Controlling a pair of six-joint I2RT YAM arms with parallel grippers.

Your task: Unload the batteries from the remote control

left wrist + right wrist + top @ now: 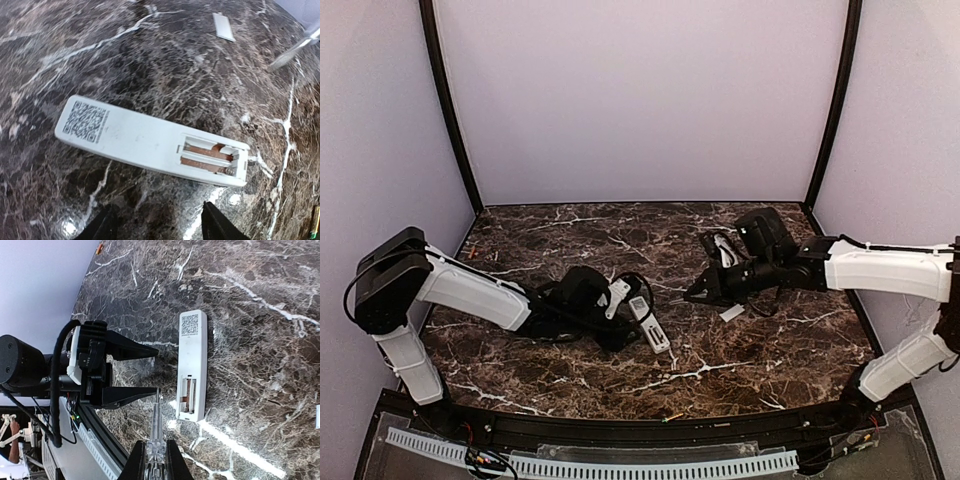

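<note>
Remote (145, 140) lies back-up on table (150, 60), batteries (205, 164) in recess. Left gripper (160, 227) wide open, empty, nearest; remote's long axis crosswise to it. Right gripper (156, 467) clamps grey stick (156, 425), tip beside battery end.

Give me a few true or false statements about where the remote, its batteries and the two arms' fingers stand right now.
1. The slim white plastic remote control lies back side up on the dark marble table. True.
2. Both orange-copper cylindrical batteries lie out on the table. False: both sit in the remote's open recess.
3. The left fingers are clamped on the remote. False: they are spread open beside it, not touching.
4. The right fingers hold a thin grey stick. True.
5. The flat white rectangular cover piece lies off the remote. True.
</note>
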